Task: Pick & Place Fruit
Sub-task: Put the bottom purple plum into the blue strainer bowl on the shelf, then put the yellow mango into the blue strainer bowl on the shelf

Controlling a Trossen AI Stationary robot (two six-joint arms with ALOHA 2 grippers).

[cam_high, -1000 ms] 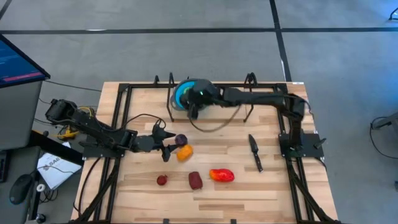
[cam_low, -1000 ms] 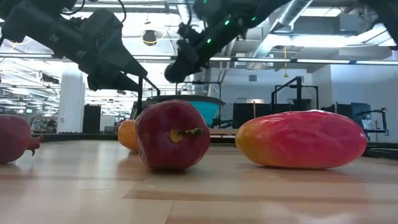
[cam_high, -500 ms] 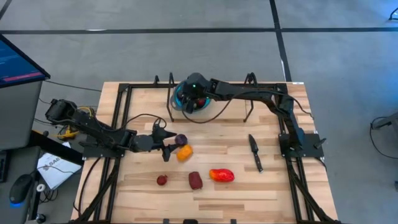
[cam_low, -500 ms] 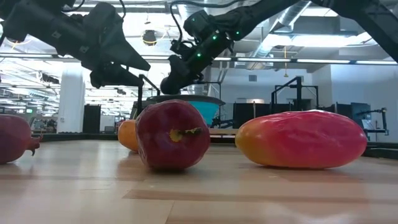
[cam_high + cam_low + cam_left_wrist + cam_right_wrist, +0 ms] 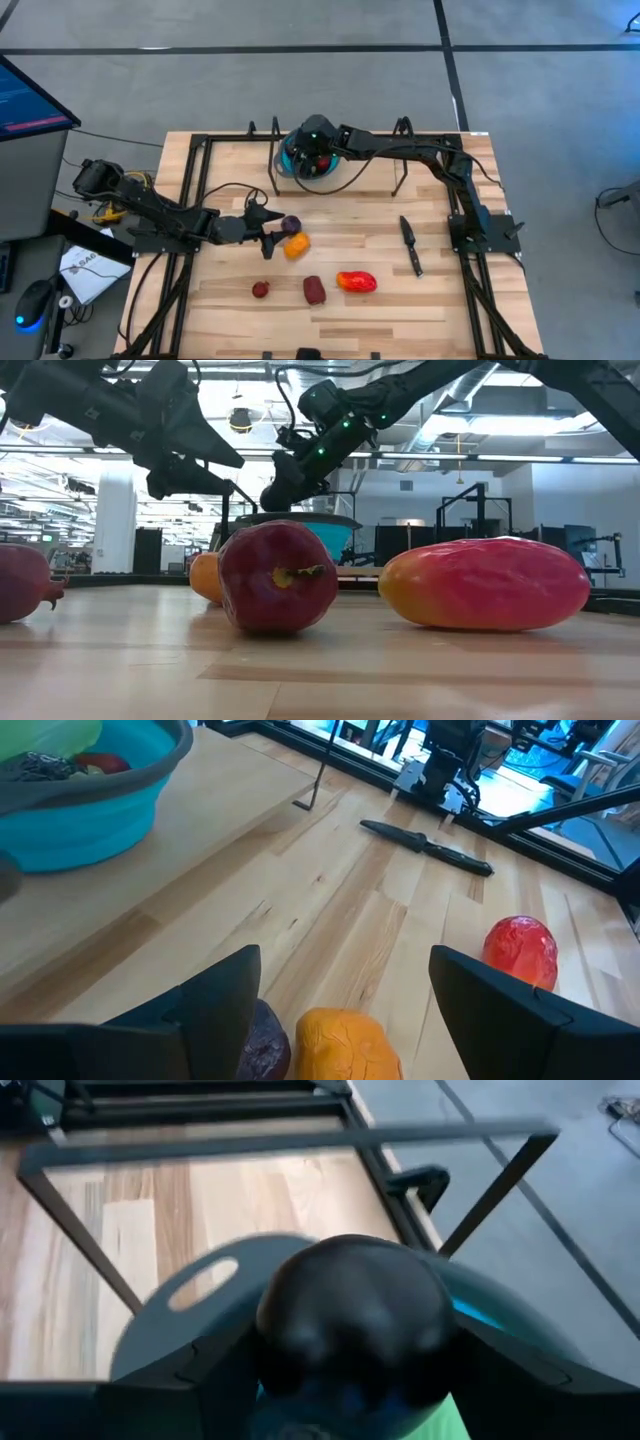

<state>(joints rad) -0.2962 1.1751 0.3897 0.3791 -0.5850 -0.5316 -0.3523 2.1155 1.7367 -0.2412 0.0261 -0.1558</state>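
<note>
My left gripper point(image 5: 266, 233) hangs wide at centre-left of the frame, fingers straddling the small purple fruit point(image 5: 291, 224) and lumpy orange fruit point(image 5: 297, 245) just to its right. That arm is nearer. The right gripper point(image 5: 312, 160) sits over the round blue bowl point(image 5: 289, 152), upper centre; I cannot tell its opening.

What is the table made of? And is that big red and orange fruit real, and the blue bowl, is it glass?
The table looks like pale wooden planks with visible grain and a smooth finish. The big red-orange fruit looks like a plastic or rubber toy: its skin is even and slightly glossy, though the material isn't certain. The blue bowl isn't glass; it is opaque and matte, probably plastic or silicone.
</note>
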